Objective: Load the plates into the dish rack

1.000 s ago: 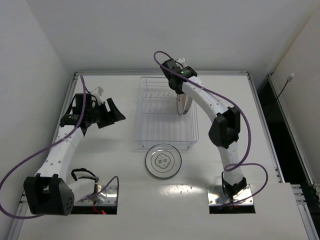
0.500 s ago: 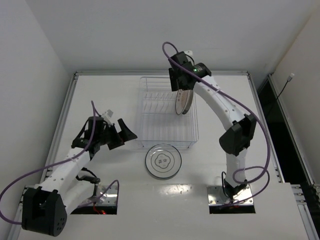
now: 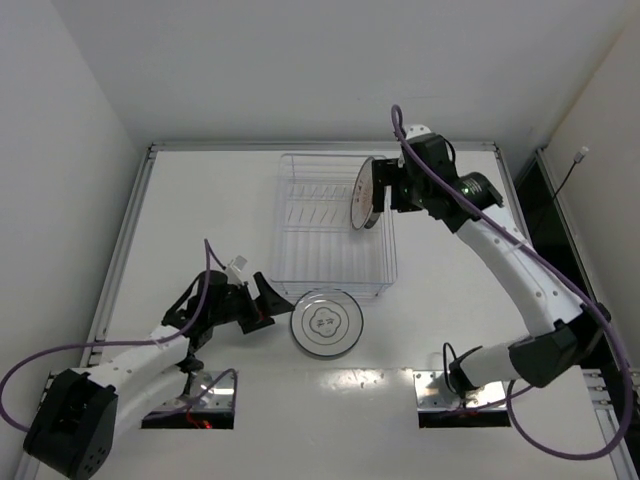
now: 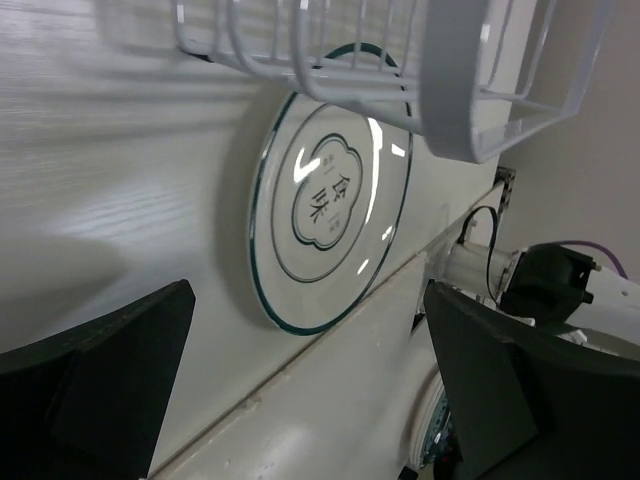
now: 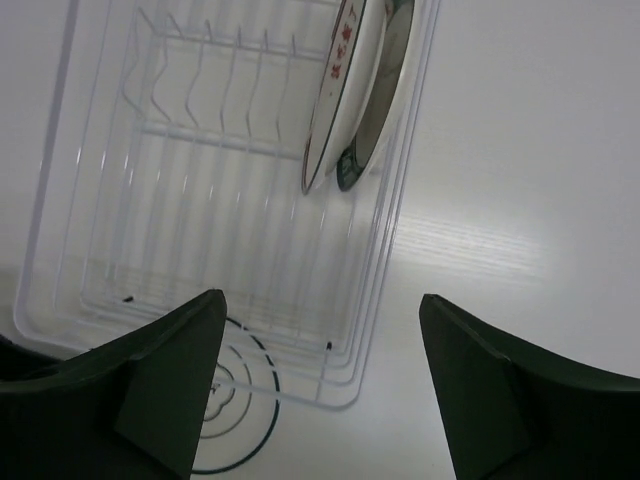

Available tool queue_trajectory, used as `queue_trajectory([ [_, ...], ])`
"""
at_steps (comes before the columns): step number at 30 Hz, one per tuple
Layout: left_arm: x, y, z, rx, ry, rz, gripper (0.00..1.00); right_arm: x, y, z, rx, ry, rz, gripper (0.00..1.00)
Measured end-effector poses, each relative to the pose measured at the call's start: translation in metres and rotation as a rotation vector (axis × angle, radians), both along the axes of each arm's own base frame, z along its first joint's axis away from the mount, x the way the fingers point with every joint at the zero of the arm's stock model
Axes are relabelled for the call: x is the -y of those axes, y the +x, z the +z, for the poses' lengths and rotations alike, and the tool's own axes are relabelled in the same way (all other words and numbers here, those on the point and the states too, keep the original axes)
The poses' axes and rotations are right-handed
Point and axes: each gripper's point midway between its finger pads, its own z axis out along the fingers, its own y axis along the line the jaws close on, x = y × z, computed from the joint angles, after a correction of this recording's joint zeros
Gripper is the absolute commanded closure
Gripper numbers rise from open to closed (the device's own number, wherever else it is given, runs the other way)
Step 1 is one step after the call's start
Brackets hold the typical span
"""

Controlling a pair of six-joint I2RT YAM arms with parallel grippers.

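Observation:
The see-through dish rack (image 3: 330, 235) sits at the table's middle back. Two plates stand on edge at its right side (image 3: 364, 195): one with reddish marks (image 5: 338, 80) and one with a dark teal rim (image 5: 388, 75) behind it. My right gripper (image 3: 386, 190) hovers open just right of them, holding nothing; its wrist view looks down past its open gripper (image 5: 320, 300) onto the rack (image 5: 180, 200). A third plate (image 3: 325, 323) with a thin dark ring and centre drawing lies flat in front of the rack. My left gripper (image 3: 268, 308) is low and open just left of this plate (image 4: 335, 210).
The rack's near wall (image 4: 400, 70) overhangs the flat plate's far edge in the left wrist view. The arm bases' mounting plates (image 3: 455, 395) and purple cables lie along the near table edge. A raised rim borders the table (image 3: 135, 230); walls close in on both sides.
My right gripper opened, let go of the plate now standing in the rack, and drew back to the right. My left arm swung down toward the flat plate and opened wider.

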Motion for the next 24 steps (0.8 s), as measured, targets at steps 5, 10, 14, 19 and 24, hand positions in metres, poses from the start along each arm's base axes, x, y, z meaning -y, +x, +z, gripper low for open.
queue_trajectory([
  [5, 0.022, 0.000, -0.001, -0.001, 0.016, -0.080, 0.01, 0.012, -0.024, -0.029, -0.003, 0.005, 0.013, 0.44],
  [10, 0.053, 0.006, -0.001, -0.006, 0.078, -0.174, 0.01, 0.031, -0.044, -0.010, 0.081, 0.023, 0.010, 0.28],
  [14, 0.062, 0.011, 0.003, 0.020, 0.118, -0.183, 0.01, 0.036, -0.045, 0.023, 0.172, 0.051, 0.016, 0.18],
  [19, 0.060, 0.011, 0.000, 0.018, 0.153, -0.179, 0.02, 0.028, -0.040, 0.020, 0.152, 0.052, 0.056, 0.07],
  [24, 0.053, 0.008, -0.009, -0.015, 0.207, -0.174, 0.03, 0.024, -0.038, 0.010, 0.116, 0.053, 0.079, 0.07],
])
